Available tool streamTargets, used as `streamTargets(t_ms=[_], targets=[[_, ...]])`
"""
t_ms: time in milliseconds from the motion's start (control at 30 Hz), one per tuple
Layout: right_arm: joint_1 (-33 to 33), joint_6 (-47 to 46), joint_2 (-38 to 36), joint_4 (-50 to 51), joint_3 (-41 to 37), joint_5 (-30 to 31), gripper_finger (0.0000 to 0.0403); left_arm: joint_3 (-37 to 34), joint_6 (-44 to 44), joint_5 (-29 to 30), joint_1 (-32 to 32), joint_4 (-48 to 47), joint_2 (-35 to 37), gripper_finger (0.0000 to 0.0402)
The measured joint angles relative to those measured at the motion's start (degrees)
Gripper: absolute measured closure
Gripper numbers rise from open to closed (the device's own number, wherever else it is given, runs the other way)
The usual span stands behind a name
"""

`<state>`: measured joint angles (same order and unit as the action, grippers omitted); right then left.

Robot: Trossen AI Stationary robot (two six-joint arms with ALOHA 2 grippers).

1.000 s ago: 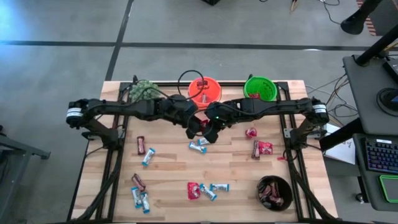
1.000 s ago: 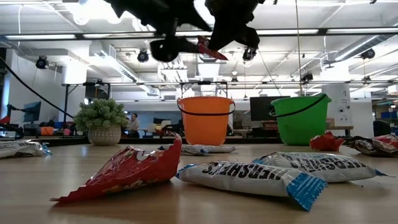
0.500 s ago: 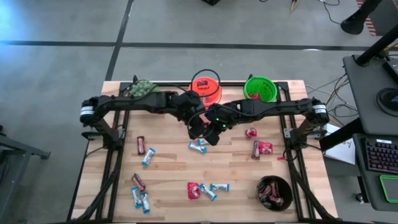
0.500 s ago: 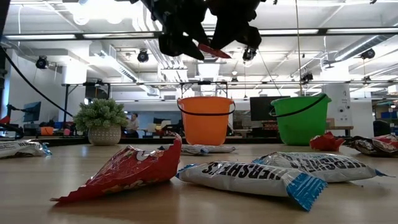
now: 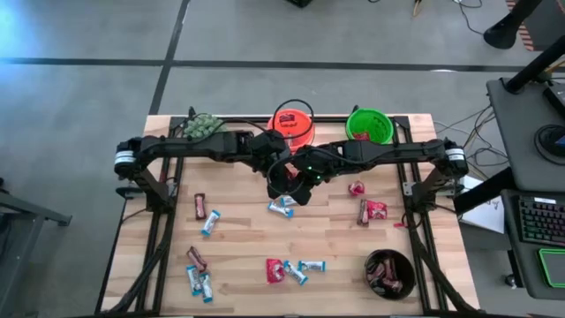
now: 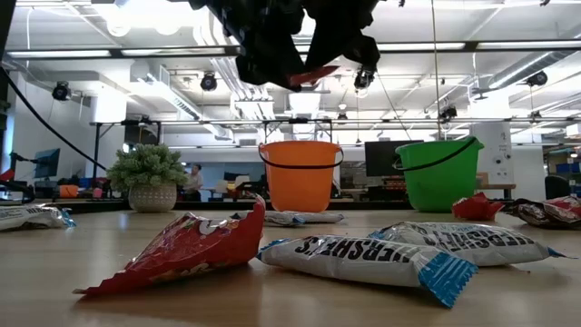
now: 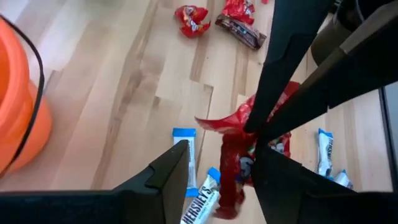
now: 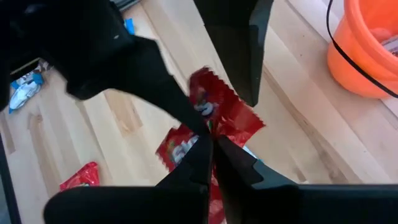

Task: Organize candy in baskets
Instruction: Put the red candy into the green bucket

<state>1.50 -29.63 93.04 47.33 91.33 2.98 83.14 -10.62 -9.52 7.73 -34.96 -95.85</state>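
From above, my two claws meet in mid-air over the worktop [image 5: 238, 247], just in front of the orange pail [image 5: 291, 128]; my left claw [image 5: 281, 179] has turned in place since a second ago and is drawing its fingers in around the red candy packet [image 5: 298, 187]. At table height the packet [image 6: 316, 76] hangs high above the loose candies; my left wrist sees it between fingers not yet pressed on it; my right wrist shows my right claw [image 8: 210, 144] pinching it. I judge this a hand-over, so the packet should reach a pail soon.
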Motion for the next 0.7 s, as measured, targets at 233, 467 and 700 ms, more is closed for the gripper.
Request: streamTargets(t_ms=[233, 467, 700], targets=[[-0.1, 0.6, -0.2, 0.4, 0.7, -0.5, 0.0394, 0.2, 3.6, -4.7, 0.1, 1.0, 0.0, 0.0373], [-0.1, 1.2, -0.2, 0.9, 2.7, -0.5, 0.0394, 0.2, 5.4, -7.7, 0.2, 2.0, 0.1, 0.0397], [0.0, 1.0, -0.3, 1.1, 3.2, 0.1, 0.0394, 0.2, 7.0, -9.9, 0.0, 1.6, 0.5, 0.04]])
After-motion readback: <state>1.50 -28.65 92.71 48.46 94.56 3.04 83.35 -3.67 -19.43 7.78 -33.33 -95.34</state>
